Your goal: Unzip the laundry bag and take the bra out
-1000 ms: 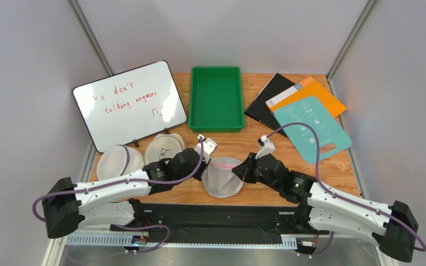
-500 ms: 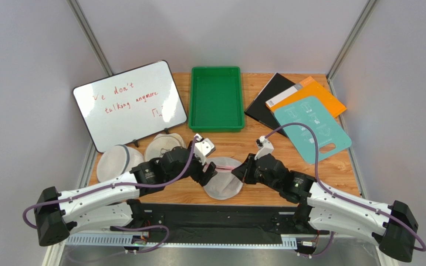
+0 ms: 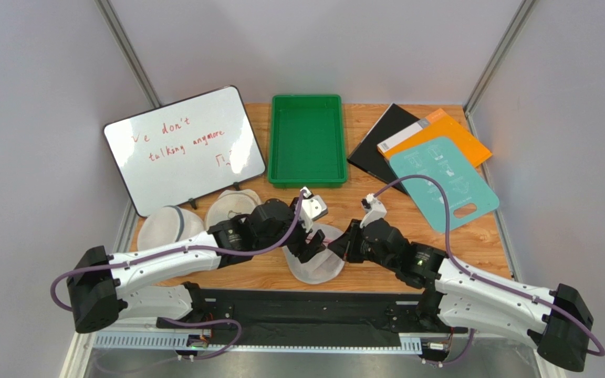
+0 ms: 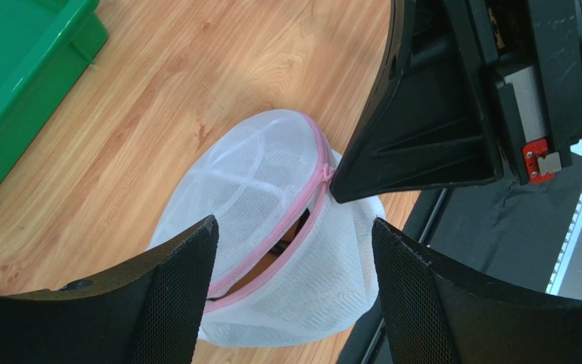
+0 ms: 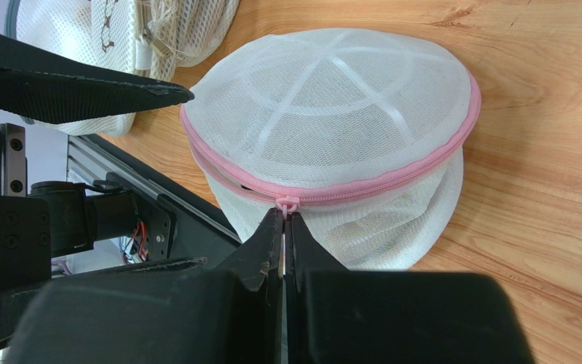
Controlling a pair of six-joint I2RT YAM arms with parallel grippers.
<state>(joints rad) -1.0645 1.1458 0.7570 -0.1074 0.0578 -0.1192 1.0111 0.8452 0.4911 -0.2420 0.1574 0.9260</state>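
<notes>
- The right end effector is down low near the front edge of the counter. Its fingers are pinched tight together on the pink zipper pull of the laundry bag.
- The laundry bag rests on the counter between the two arms. Its zipper is partly undone, and a bit of the tan bra shows through the gap, inside the mesh.
- The left end effector hangs over the bag with its fingers spread wide and nothing in them. I cannot tell whether it touches the mesh.
- Further back on the left, two white mesh bags lie side by side.
- Along the back stand a whiteboard, a green tray, and a teal board lying over orange and black ones.
</notes>
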